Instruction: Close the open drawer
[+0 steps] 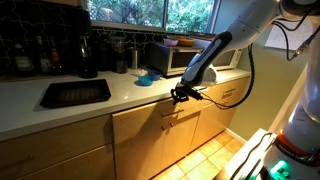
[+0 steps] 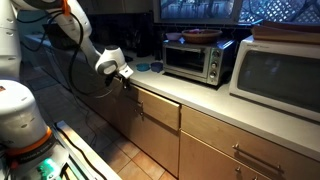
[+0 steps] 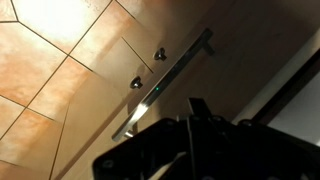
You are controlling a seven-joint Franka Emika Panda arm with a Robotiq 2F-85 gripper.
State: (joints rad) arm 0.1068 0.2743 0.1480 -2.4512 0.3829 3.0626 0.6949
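Your gripper (image 1: 183, 94) hangs at the edge of the counter (image 1: 130, 92), centre of frame in an exterior view, just above the drawer (image 1: 178, 115); in the wrist view the wood front fills much of the picture, its bar handle (image 3: 162, 85) slanting across the middle; no contents show and the front looks close to flush with its neighbours, so the closing seems mostly done, perhaps one last push left; the pincer is pressed together.
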